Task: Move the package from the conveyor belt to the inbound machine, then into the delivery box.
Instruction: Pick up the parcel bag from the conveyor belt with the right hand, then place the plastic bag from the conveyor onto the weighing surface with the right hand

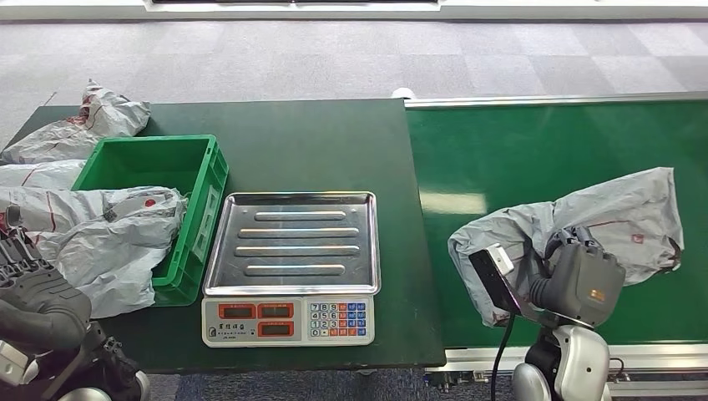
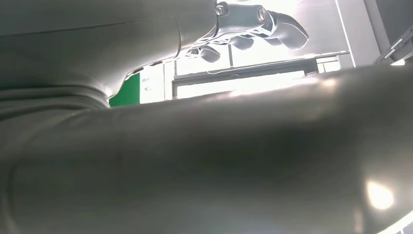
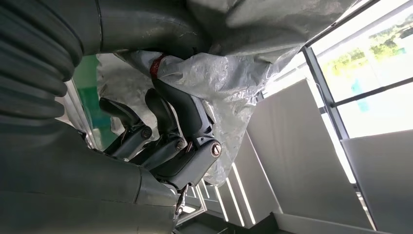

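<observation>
A crumpled grey plastic package (image 1: 614, 219) lies on the green conveyor belt (image 1: 518, 159) at the right. My right hand (image 1: 579, 280) grips its near edge. In the right wrist view the dark fingers (image 3: 170, 122) curl under the package (image 3: 234, 83) and the thumb presses on its other side. The inbound machine, a scale with a bare steel tray (image 1: 292, 242) and a keypad front (image 1: 288, 320), stands at the table's middle. The green delivery box (image 1: 154, 171) is left of it. My left hand (image 1: 33, 292) hovers low at the front left, its fingers (image 2: 253, 24) holding nothing.
Several grey packages (image 1: 100, 234) are heaped over and around the green box, one draped across its near rim and more behind it (image 1: 83, 125). The dark green table (image 1: 317, 142) meets the belt directly at its right edge (image 1: 551, 101). Grey carpet lies beyond.
</observation>
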Available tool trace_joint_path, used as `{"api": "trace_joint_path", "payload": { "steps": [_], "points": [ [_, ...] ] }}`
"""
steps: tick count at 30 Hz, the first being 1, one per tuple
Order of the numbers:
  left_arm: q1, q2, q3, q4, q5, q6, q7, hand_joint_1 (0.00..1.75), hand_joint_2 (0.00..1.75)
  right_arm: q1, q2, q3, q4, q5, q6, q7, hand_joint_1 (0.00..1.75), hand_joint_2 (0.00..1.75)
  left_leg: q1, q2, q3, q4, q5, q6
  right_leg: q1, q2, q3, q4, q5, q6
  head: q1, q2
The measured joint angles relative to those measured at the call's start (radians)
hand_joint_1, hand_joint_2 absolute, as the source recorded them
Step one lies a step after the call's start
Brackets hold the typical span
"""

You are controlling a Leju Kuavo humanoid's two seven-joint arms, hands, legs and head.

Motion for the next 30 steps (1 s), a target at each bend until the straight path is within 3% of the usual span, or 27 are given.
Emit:
{"api": "trace_joint_path", "payload": {
  "steps": [9, 17, 19, 21, 24, 27, 30],
  "points": [
    [0.001, 0.000, 0.000, 0.000, 0.002, 0.000, -0.003, 0.00, 0.00, 0.000, 0.000, 0.001, -0.002, 0.001, -0.013, -0.008, 1.75, 1.75, 0.000, 0.000, 0.000, 0.000, 0.000, 0.000, 0.000, 0.000, 0.000, 0.000, 0.000, 0.000, 0.000, 0.000],
    [0.003, 0.000, -0.001, 0.009, 0.034, -0.001, -0.036, 0.00, 0.00, -0.059, 0.000, 0.058, -0.015, -0.049, -0.041, -0.088, 1.75, 1.75, 0.000, 0.001, -0.001, 0.000, 0.000, 0.000, 0.000, 0.000, 0.000, 0.000, 0.000, 0.000, 0.000, 0.000],
    [-0.002, 0.000, -0.004, 0.016, 0.043, -0.002, -0.041, 0.00, 0.00, -0.110, 0.000, 0.092, 0.004, -0.099, -0.051, -0.138, 1.75, 1.75, 0.000, 0.001, 0.000, 0.000, 0.001, -0.001, 0.000, 0.001, 0.000, 0.000, 0.001, 0.000, 0.000, 0.000],
    [-0.018, 0.000, -0.011, 0.031, 0.056, -0.003, -0.045, 0.00, 0.00, -0.191, 0.005, 0.141, 0.056, -0.176, -0.063, -0.238, 1.75, 1.75, 0.000, 0.002, -0.005, -0.001, 0.002, -0.001, 0.000, 0.002, 0.000, 0.001, 0.002, -0.001, 0.000, 0.000],
    [-0.075, 0.002, -0.032, 0.073, 0.084, 0.001, -0.053, 0.00, 0.00, -0.385, 0.069, 0.278, 0.252, -0.278, -0.074, -0.405, 1.75, 1.75, 0.001, 0.007, -0.006, -0.001, 0.004, -0.003, 0.001, 0.009, -0.004, 0.002, 0.006, -0.003, 0.000, 0.000],
    [-0.120, 0.002, -0.054, 0.113, 0.098, 0.013, -0.056, 0.00, 0.00, -0.548, 0.152, 0.432, 0.462, -0.303, -0.118, -0.419, 1.75, 1.75, 0.002, 0.006, -0.002, -0.001, 0.011, -0.006, 0.001, 0.009, -0.009, 0.002, 0.010, -0.004, -0.001, 0.000],
    [-0.125, 0.006, -0.060, 0.129, 0.106, 0.020, -0.062, 0.00, 0.00, -0.632, 0.185, 0.507, 0.568, -0.311, -0.112, -0.393, 1.75, 1.75, 0.003, -0.001, -0.005, -0.002, 0.012, -0.006, 0.002, 0.003, -0.009, 0.003, 0.011, -0.004, -0.001, 0.000]
  ]
}}
